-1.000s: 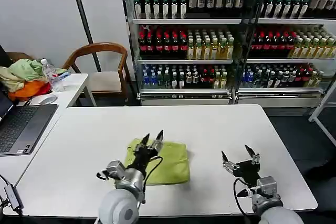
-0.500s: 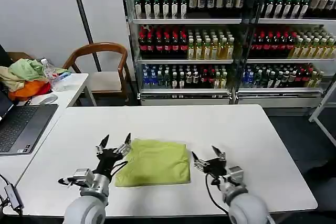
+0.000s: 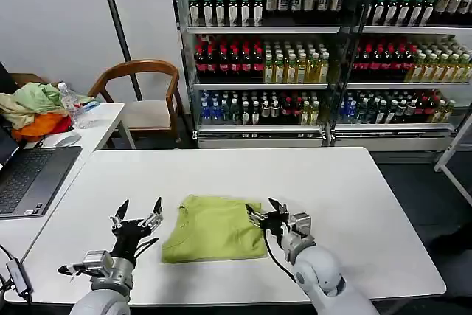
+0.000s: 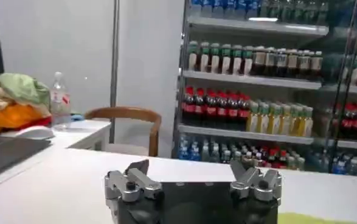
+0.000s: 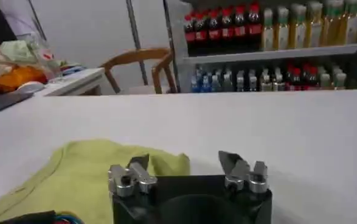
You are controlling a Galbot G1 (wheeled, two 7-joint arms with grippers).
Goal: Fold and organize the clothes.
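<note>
Right pincer (image 3: 267, 213) sat wide open, nothing held, right at T-shirt's (image 3: 214, 228) right edge, guessing lined up to grab it. Left pincer (image 3: 137, 214) open and empty too, just left of shirt. One shirt, folded flat, near-middle of white bench (image 3: 354, 189). Two pincers.

L gripper (image 3: 138, 212), R gripper (image 3: 267, 212) (both agape)

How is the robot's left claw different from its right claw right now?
The left gripper hovers over bare table, beside the folded T-shirt; the right gripper sits at the T-shirt's edge. The left gripper's fingers spread wider than the right gripper's. Both are open and hold nothing.
</note>
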